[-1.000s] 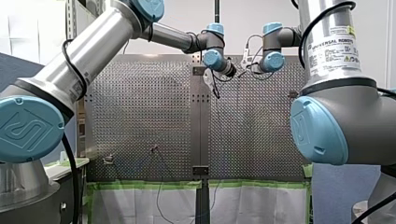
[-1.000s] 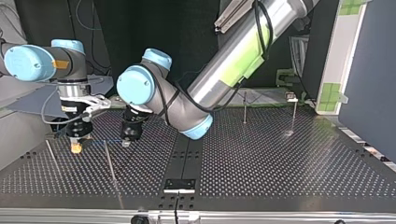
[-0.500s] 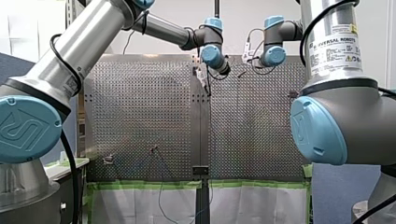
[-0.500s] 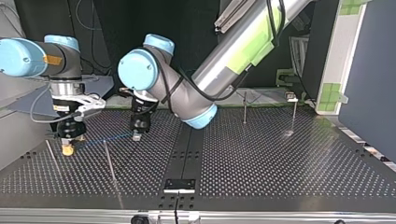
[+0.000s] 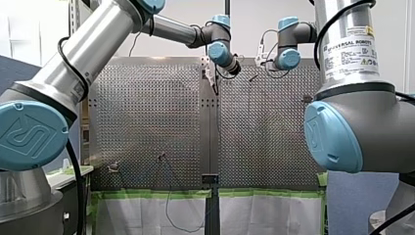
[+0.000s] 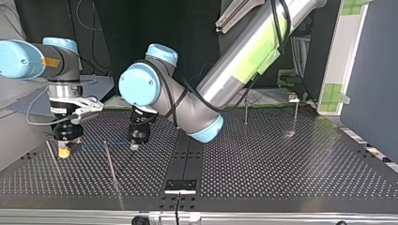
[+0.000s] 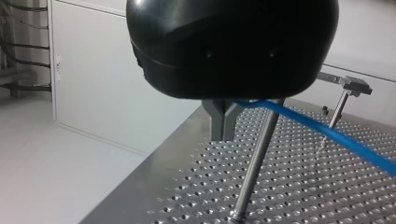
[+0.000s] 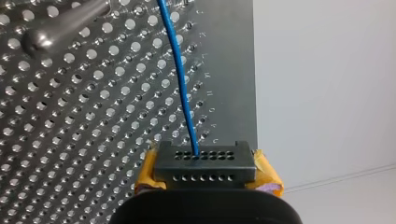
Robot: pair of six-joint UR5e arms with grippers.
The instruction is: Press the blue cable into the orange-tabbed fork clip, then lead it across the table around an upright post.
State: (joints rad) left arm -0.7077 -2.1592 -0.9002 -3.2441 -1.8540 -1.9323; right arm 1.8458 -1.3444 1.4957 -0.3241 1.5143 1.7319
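Note:
The blue cable [image 6: 101,145] runs taut and low over the perforated table [image 6: 281,164] between my two grippers. My left gripper [image 6: 134,146] stands near the middle-left of the top view. In the left wrist view its metal fingers [image 7: 224,122] are shut on the cable [image 7: 327,133], beside an upright steel post [image 7: 254,168]. My right gripper [image 6: 63,152] is at the top view's far left. Its yellow pads are shut on a black perforated block [image 8: 204,161], and the cable [image 8: 180,70] enters that block. No orange-tabbed clip can be made out.
A thin post [image 6: 111,164] stands just in front of the cable span, and another rod [image 6: 51,154] stands by my right gripper. Two more posts [image 6: 246,108] [image 6: 295,115] stand at the top view's far right. A black plate [image 6: 180,185] sits at the near middle edge.
My right gripper has slid toward the top view's left. My left gripper shifted slightly to the right and stayed low. The cable span between them has lengthened.

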